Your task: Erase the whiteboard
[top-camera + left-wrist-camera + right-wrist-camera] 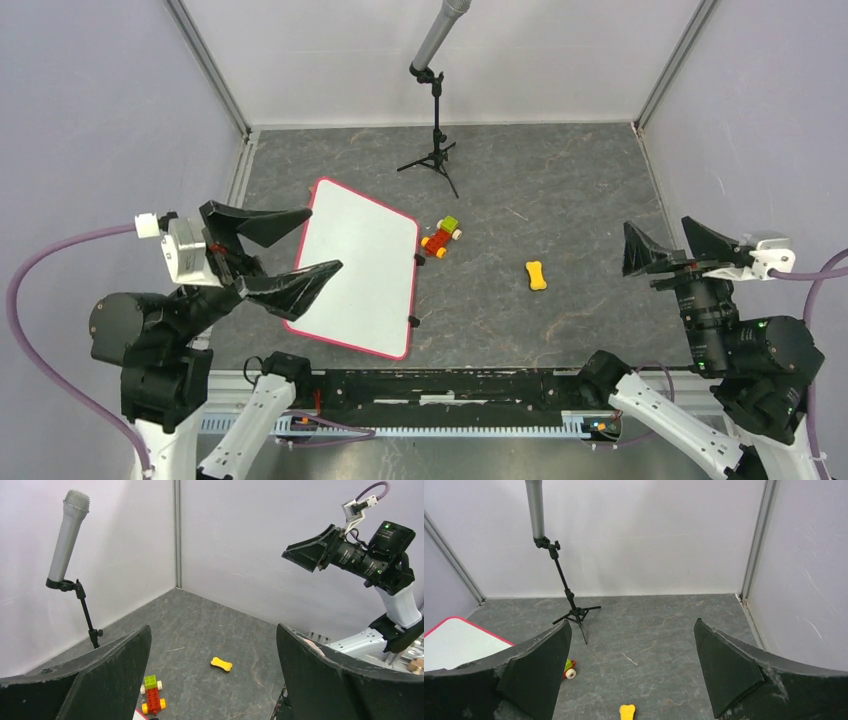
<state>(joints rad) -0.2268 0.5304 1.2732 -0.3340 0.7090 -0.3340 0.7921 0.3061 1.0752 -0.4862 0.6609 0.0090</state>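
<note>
Left gripper (320,240) hangs over the left edge of the board (370,270) in the top view. Its fingers are spread wide and there is nothing between them. The board lies flat on the table (560,180), left of the middle and a bit turned, with two black clips (413,321) on its right long edge.

From above, its face looks plain white and I see no writing on it. Either it is already clean, or the marks are too faint for this view, or they lie under the lower finger, which covers part of the left side. I cannot tell which. The wrist views do not help. The left one shows only a red bit of a corner at the bottom, and the right one shows only one corner at the far left.

Just beside the board's right edge stands a small toy car (441,238). Further right, well apart from the board, lies a yellow block (537,275). It is bone-shaped, with a dark underside in the left wrist view. I judge it to be the eraser, but this is a guess. Nothing touches it. Right gripper (660,240) is at the far right, above the table, also spread and empty.

My judgement is that no wiping is under way. What is left is to take the block, bring it to the board and rub the face, if marks are there.
</note>
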